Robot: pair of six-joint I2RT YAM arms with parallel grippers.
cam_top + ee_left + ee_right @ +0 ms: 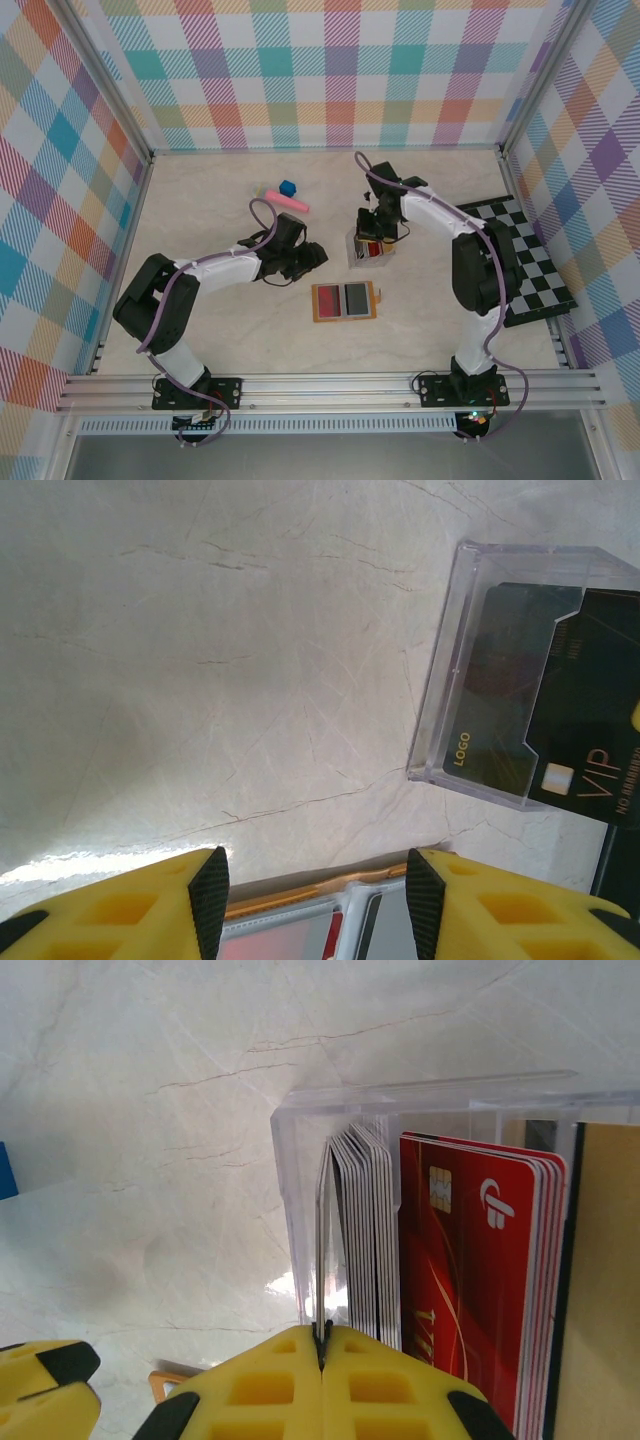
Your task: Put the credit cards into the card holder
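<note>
The right hand [322,1334] is pressed together on the leftmost of the credit cards [365,1230], which stand upright in a clear plastic box [430,1093] on the table [200,215]. The left hand [315,898] is spread, near the open card holder [343,319], which lies beside the box with a red and a grey card in it

The left arm stretches low across toward the centre, left gripper [315,900] with fingers spread wide. The right arm arches over and down – right gripper [322,1348] pinched tight on one credit card [324,1222].
</note>
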